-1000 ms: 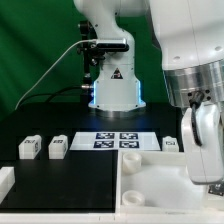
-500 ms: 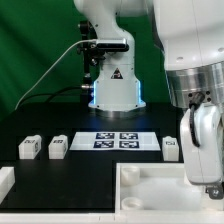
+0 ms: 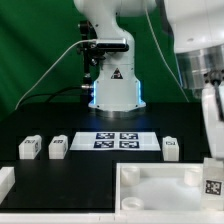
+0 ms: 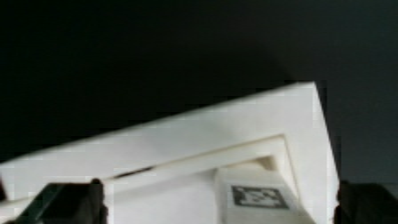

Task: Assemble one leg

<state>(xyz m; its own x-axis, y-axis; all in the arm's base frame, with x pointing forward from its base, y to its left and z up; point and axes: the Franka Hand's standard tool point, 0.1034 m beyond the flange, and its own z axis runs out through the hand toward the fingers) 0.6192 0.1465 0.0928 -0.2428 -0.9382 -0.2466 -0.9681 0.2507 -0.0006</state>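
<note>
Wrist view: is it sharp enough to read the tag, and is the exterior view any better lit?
Wrist view: soft and slightly blurred; the leg's tag pattern shows but smeared, the panel bright against near-black surroundings. Exterior view: evenly lit, sharper, the marker board tags legible, the black table swallowing shadows; the gripper is cut by the frame edge.

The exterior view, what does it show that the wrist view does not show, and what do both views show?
Only the exterior view shows the marker board, three loose legs on the table, two at that view's left and one at its right, and the robot base.

Only the wrist view shows the dark fingertips at the picture's edge. The gripper is open.

Both show the white panel and a tagged leg on it.
</note>
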